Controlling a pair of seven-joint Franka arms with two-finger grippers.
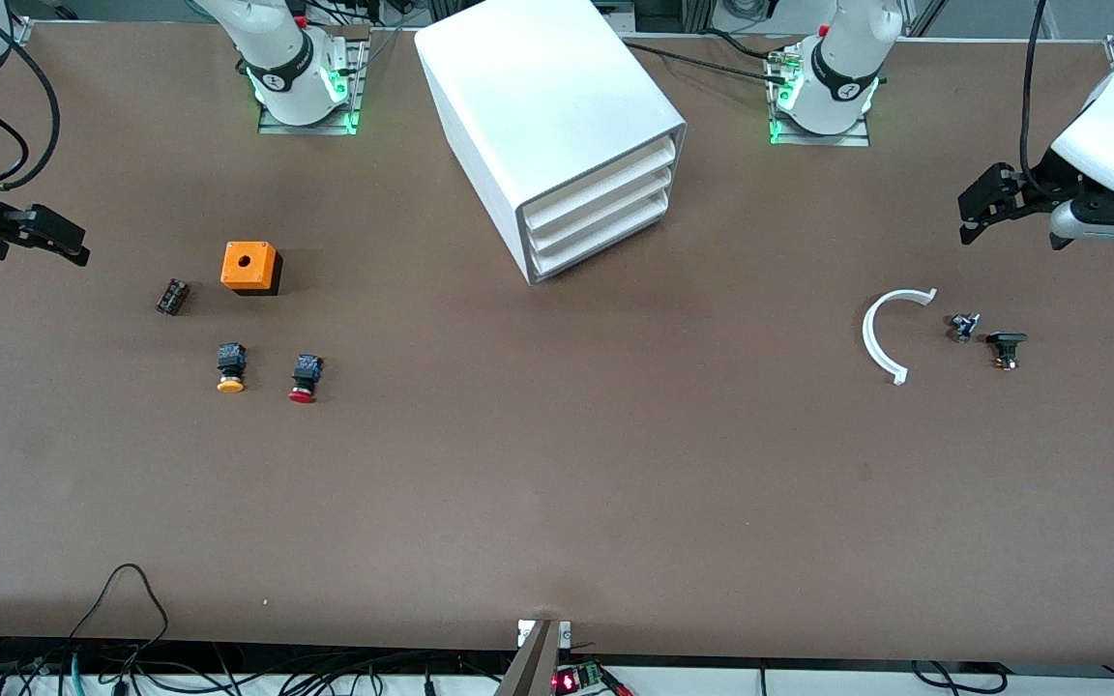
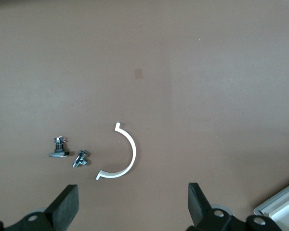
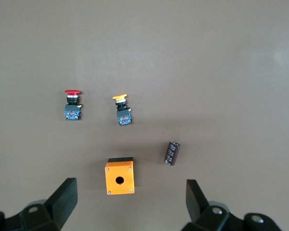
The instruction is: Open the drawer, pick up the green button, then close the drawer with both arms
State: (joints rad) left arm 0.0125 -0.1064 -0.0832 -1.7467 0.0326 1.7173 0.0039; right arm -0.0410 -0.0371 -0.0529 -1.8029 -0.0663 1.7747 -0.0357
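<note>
The white cabinet [image 1: 547,106] stands at the robots' side of the table, midway between the two arm bases. All three of its drawers are shut. The drawer [image 1: 605,243] is the lowest one. The green-capped button is out of view. My left gripper [image 1: 978,208] hangs open and empty over the table at the left arm's end. In the left wrist view it [image 2: 133,207] is over bare table, with a cabinet corner [image 2: 279,208] at the edge. My right gripper [image 1: 59,237] is open and empty at the right arm's end. In the right wrist view it [image 3: 131,202] is beside an orange box [image 3: 119,177].
The orange box [image 1: 249,266], a dark capacitor [image 1: 172,296], an orange-capped button [image 1: 230,367] and a red-capped button [image 1: 305,377] lie toward the right arm's end. A white curved clip [image 1: 881,333], a small screw [image 1: 963,326] and a black part [image 1: 1006,346] lie toward the left arm's end.
</note>
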